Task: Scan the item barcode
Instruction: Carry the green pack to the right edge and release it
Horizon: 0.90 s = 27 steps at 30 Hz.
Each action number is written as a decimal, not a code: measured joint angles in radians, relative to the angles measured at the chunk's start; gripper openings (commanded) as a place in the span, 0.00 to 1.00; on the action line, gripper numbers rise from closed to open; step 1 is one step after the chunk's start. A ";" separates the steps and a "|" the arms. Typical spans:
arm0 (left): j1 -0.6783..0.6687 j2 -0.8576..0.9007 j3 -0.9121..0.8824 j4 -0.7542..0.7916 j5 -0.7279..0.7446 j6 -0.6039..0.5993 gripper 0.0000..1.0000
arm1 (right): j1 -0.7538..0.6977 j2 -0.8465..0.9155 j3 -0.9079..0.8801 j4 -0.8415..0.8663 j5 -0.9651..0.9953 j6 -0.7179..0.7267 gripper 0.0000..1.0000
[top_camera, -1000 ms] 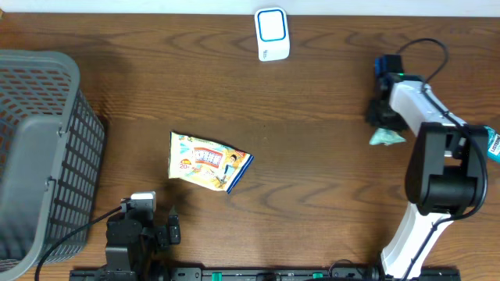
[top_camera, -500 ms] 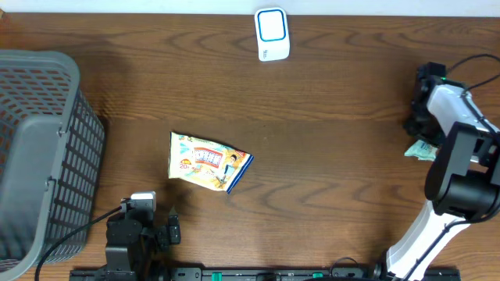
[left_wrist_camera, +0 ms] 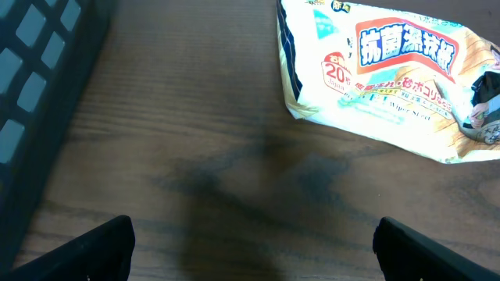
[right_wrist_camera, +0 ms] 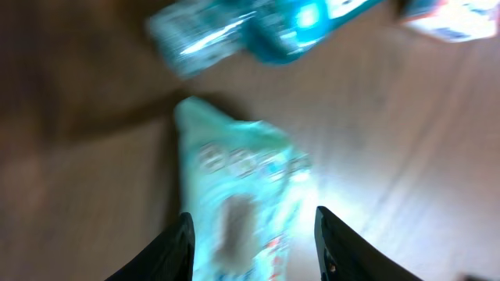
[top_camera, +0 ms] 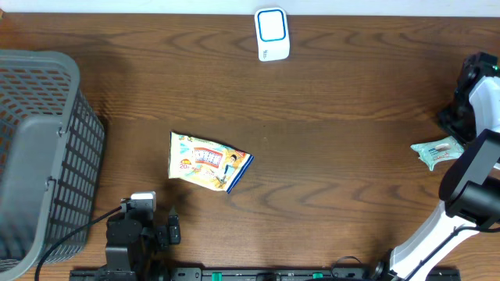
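A white scanner with a blue ring stands at the table's far edge. A yellow wipes packet lies flat mid-table; the left wrist view shows the same yellow packet ahead and to the right of my open left gripper, which holds nothing. A teal packet lies on the table at the far right. In the blurred right wrist view this teal packet sits between the parted fingers of my right gripper, with a gap on its right side.
A grey mesh basket fills the left side. Beyond the teal packet, more teal packets and a white box lie near the right edge. My right arm stands along the table's right edge.
My right arm swung from right of centre to the far right edge, carrying the teal packet along; the packet now lies flat on the table. The left arm and the yellow packet stayed still.
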 measured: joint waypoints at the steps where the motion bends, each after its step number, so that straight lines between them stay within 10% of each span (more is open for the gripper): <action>1: 0.000 0.000 0.000 0.000 0.000 0.000 0.98 | 0.005 -0.002 0.003 -0.001 -0.023 -0.006 0.47; 11: 0.000 0.000 0.000 0.000 0.000 0.000 0.97 | 0.182 -0.229 0.008 0.018 -0.262 -0.132 0.82; 14: 0.000 0.000 0.000 0.000 0.000 0.000 0.98 | 0.266 -0.304 0.021 0.013 -0.269 -0.167 0.31; 17: 0.000 0.000 0.000 0.000 0.000 0.000 0.98 | 0.314 -0.327 0.027 -0.051 -0.268 -0.171 0.03; 27: 0.000 0.000 0.000 0.000 0.000 0.000 0.98 | 0.358 -0.317 -0.327 0.034 -0.103 -0.028 0.01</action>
